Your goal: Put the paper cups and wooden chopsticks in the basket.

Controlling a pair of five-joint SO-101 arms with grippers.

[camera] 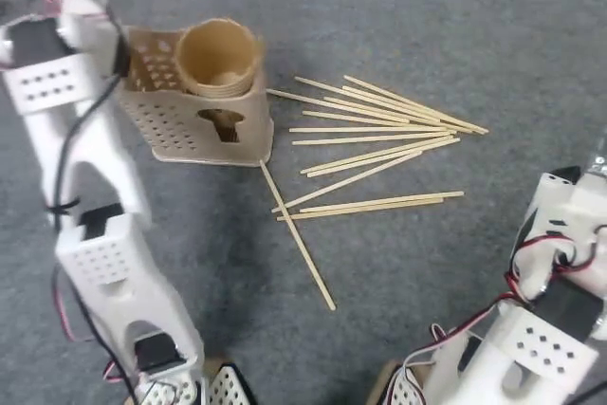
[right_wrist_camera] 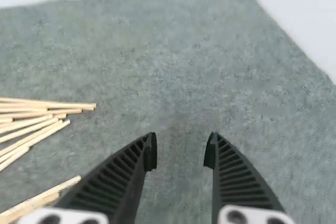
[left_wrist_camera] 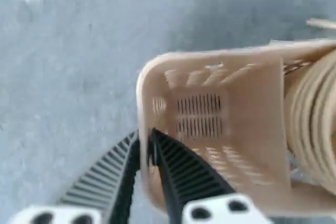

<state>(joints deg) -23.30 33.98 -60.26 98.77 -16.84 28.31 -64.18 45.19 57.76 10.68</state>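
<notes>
Paper cups are noted stacked inside the basket, which stands at the far left of the grey mat; that half of the task is judged done. The wooden chopsticks are all lying out on the mat: a loose fan is spread to the right of the basket, with one stick angled toward the near side from the basket's near right corner. All of the chopstick work is judged not yet begun. The left gripper is set on the basket's left wall, one finger inside and one outside, pinched together on the rim. The right gripper is held over bare mat to the right of the chopstick tips, fingers spread apart, nothing between them.
</notes>
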